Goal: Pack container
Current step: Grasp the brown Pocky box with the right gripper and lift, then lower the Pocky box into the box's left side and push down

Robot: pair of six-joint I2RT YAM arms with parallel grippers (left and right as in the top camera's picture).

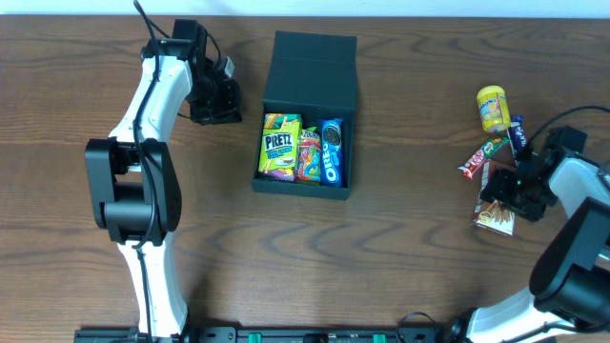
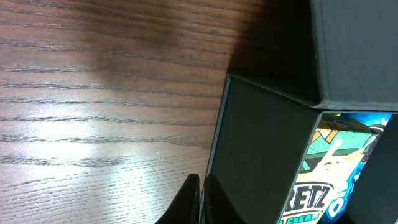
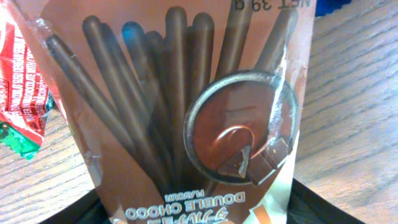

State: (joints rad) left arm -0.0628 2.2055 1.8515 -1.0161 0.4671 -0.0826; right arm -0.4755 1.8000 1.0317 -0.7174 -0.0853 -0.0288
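Left arm (image 1: 143, 152) reaches upper left of frame, left gripper (image 1: 229, 102) closed; right arm (image 1: 572, 238) lower right, right gripper (image 1: 496, 198) opening unclear.

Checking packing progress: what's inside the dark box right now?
The container holds a Pretz box, a colourful snack packet and an Oreo pack, side by side. Anything beneath them is covered.

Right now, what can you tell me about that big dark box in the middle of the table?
The container is a matte, dark teal-black rectangular box that looks like cardboard. Its hinged lid is open, folded back toward the far edge. It rests on the wooden table, near the middle. Inside, side by side, lie a yellow-green Pretz packet, a red-orange packet and a blue Oreo packet.
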